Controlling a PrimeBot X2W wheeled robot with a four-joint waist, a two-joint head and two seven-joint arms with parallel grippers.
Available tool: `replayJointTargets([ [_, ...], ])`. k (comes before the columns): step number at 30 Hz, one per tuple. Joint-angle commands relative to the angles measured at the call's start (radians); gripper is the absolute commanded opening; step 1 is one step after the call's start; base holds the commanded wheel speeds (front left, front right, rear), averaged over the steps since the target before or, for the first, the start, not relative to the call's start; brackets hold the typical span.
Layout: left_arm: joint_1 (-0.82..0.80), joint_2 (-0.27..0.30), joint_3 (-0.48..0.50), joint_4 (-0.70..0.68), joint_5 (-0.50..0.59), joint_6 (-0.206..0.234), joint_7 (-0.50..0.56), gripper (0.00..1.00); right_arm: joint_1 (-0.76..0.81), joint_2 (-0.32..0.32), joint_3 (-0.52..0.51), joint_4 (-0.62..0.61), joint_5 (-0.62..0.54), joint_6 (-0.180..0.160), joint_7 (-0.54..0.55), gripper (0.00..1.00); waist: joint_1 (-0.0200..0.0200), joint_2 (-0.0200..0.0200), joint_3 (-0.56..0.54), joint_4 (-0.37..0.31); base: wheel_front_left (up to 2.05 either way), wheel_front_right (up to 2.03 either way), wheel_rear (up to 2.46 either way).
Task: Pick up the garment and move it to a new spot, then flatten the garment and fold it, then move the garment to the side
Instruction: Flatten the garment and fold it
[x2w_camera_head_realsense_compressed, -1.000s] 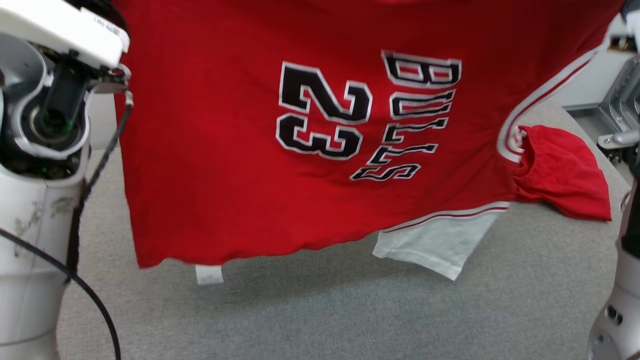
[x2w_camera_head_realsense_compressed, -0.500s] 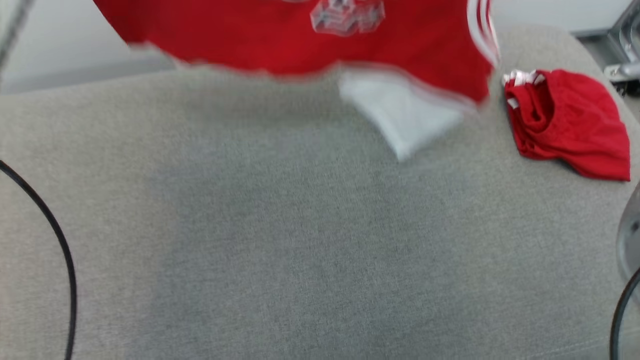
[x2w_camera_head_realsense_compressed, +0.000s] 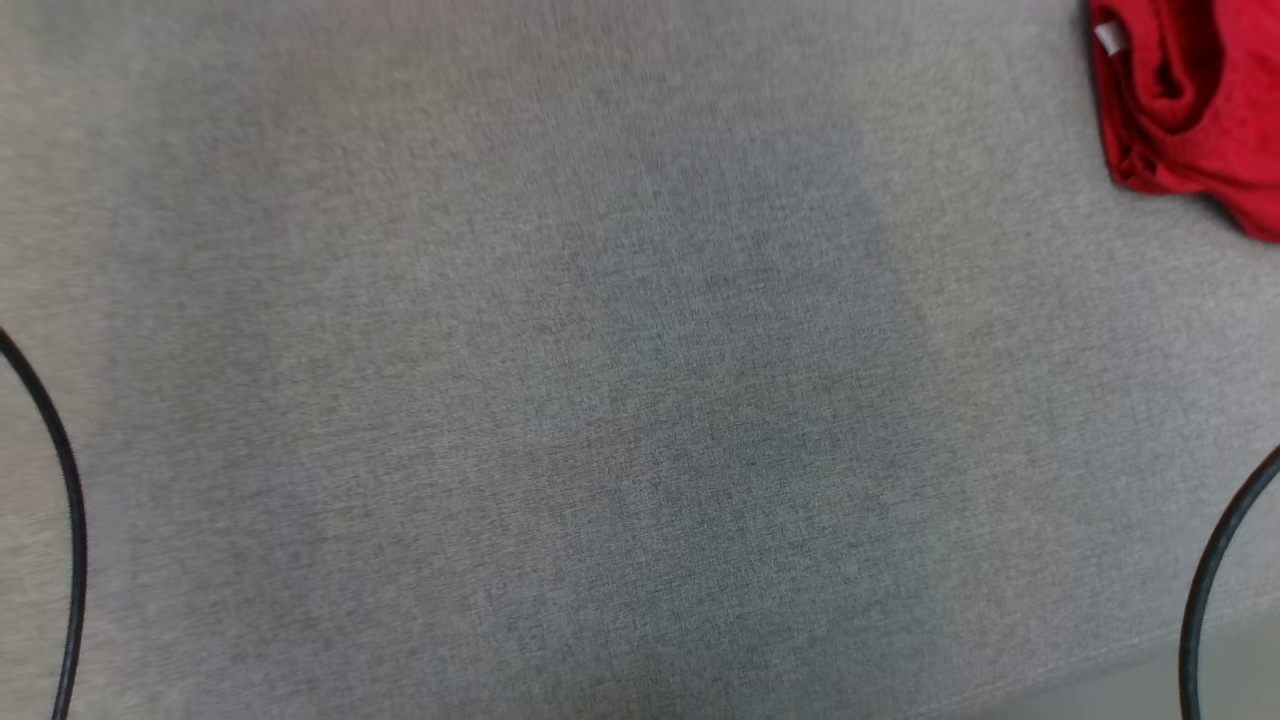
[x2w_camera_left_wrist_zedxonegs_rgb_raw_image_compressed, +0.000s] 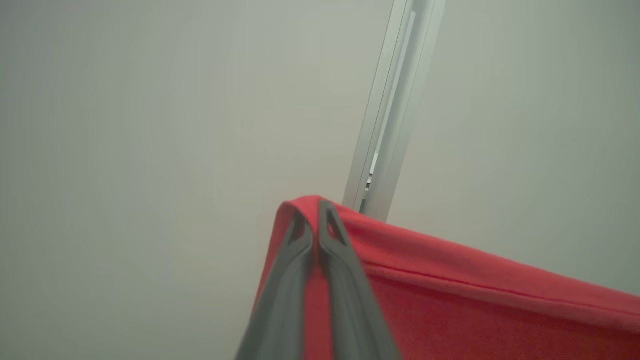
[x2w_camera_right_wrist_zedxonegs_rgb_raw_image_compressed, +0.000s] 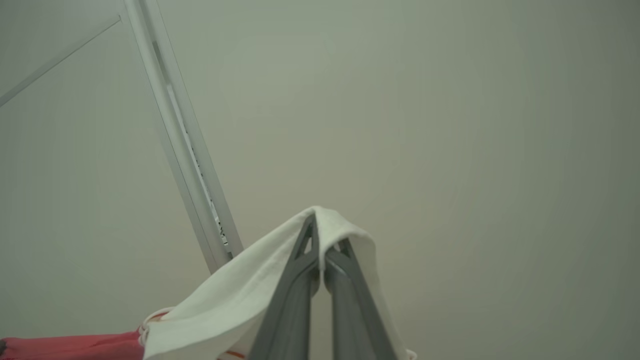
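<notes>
The left gripper (x2w_camera_left_wrist_zedxonegs_rgb_raw_image_compressed: 316, 212) has its two dark fingers pressed together on a corner of the garment (x2w_camera_left_wrist_zedxonegs_rgb_raw_image_compressed: 450, 305). They pinch the red cloth just by its stitched hem, and the cloth hangs away from them toward the right of the left wrist view. The right gripper (x2w_camera_right_wrist_zedxonegs_rgb_raw_image_compressed: 327, 231) pinches in the same way a white part of the garment (x2w_camera_right_wrist_zedxonegs_rgb_raw_image_compressed: 235, 300). This part drapes over both fingertips and joins a red part at the lower left edge of the right wrist view. Behind each gripper there is a pale wall (x2w_camera_left_wrist_zedxonegs_rgb_raw_image_compressed: 125, 125) and a slanting aluminium post (x2w_camera_left_wrist_zedxonegs_rgb_raw_image_compressed: 392, 110).

In the head view, the grey fabric table top (x2w_camera_head_realsense_compressed: 500, 400) carries a crumpled red cloth (x2w_camera_head_realsense_compressed: 1185, 100) in the upper right corner. A thin black cable (x2w_camera_head_realsense_compressed: 70, 500) curves at the left edge and a second black cable (x2w_camera_head_realsense_compressed: 1205, 570) at the right edge.
</notes>
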Motion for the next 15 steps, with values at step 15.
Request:
replayJointTargets([
  [15,-0.015,-0.014,0.041,0.143,-0.029,-0.113,-0.089,0.00,0.096,-0.005,0.076,-0.084,0.032,0.000,-0.009,0.00,0.0000,0.0000,0.079,-0.007,0.00,0.00,0.00],
])
